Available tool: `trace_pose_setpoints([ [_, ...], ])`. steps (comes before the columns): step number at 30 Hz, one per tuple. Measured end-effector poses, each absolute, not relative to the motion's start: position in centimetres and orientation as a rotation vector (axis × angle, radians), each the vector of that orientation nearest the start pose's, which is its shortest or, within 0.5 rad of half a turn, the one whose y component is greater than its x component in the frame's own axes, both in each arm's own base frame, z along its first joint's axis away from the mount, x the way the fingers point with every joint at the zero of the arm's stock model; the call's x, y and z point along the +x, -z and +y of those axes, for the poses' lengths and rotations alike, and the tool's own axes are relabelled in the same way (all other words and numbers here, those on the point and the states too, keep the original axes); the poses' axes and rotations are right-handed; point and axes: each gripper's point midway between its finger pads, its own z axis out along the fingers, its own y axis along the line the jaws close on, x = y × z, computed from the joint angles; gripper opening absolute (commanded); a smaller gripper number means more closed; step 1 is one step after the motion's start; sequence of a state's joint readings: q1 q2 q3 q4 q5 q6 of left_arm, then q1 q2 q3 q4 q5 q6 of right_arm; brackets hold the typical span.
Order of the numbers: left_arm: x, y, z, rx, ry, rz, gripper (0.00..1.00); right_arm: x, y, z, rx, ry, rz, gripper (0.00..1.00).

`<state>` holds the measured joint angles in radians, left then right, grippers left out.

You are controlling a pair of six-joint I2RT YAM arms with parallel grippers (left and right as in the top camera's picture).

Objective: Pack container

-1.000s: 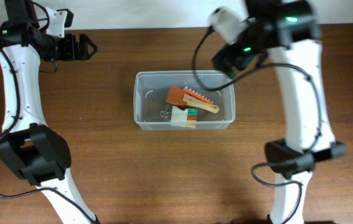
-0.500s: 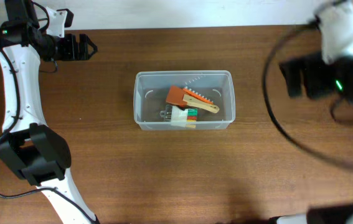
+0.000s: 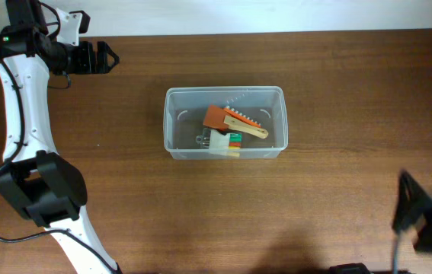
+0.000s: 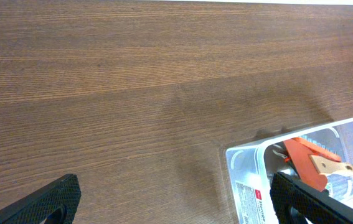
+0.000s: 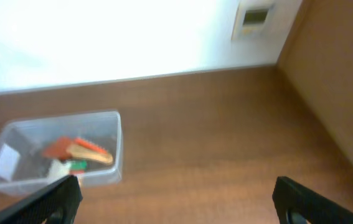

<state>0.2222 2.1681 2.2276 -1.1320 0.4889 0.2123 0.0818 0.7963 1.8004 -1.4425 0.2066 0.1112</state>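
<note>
Dark wood bench (image 3: pixel 337 76), white wall (image 5: pixel 101 37) beyond, container (image 3: pixel 168 122) mid-bench, left fingers (image 4: pixel 51 199) wide apart at far-left edge, right fingers (image 5: pixel 61 196) wide apart near-right

table (image 3: pixel 337 91) was brown wood, fine-grained, matt | container (image 3: pixel 171 122) was clear translucent plastic, smooth, faintly glossy | orange tool (image 3: pixel 217 116) looked plastic | its tan handle (image 3: pixel 252 130) looked wooden

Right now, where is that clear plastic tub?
In the overhead view the container sits mid-table with an orange tool inside; the open left gripper hangs far to its left.
</note>
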Motion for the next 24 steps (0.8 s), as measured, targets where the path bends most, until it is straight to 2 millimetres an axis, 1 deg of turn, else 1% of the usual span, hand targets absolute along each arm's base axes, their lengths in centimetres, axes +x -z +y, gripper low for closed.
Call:
trace_pose_setpoints([
  [1, 52.2, -20.8, 3.5, 0.147, 0.475, 2.517, 0.99, 12.7, -44.0, -2.5, 0.171, 0.076, 1.961, 0.99],
  [2, 52.3, -20.8, 3.5, 0.147, 0.475, 2.516, 0.99, 11.3, -44.1, -2.7, 0.183, 0.064, 1.922, 0.99],
  [5, 52.2, -20.8, 3.5, 0.147, 0.475, 2.517, 0.99, 8.5, -44.3, -2.9, 0.194, 0.044, 1.852, 0.99],
  [7, 52.2, -20.8, 3.5, 0.147, 0.475, 2.517, 0.99, 7.1, -44.5, -3.0, 0.199, 0.035, 1.813, 0.99],
  [10, 52.2, -20.8, 3.5, 0.147, 0.475, 2.517, 0.99, 5.7, -44.4, -3.1, 0.206, 0.025, 1.781, 0.99],
  [11, 52.2, -20.8, 3.5, 0.147, 0.475, 2.517, 0.99, 5.4, -44.2, -3.1, 0.207, 0.025, 1.786, 0.99],
  [16, 52.2, -20.8, 3.5, 0.147, 0.475, 2.517, 0.99, 4.7, -41.3, -3.2, 0.206, 0.043, 1.906, 0.99],
  [18, 52.2, -20.8, 3.5, 0.147, 0.475, 2.517, 0.99, 4.4, -40.4, -3.0, 0.197, 0.035, 1.945, 0.99],
  [24, 52.2, -20.8, 3.5, 0.147, 0.475, 2.517, 0.99, 4.1, -39.6, -2.3, 0.171, 0.003, 1.986, 0.99],
])
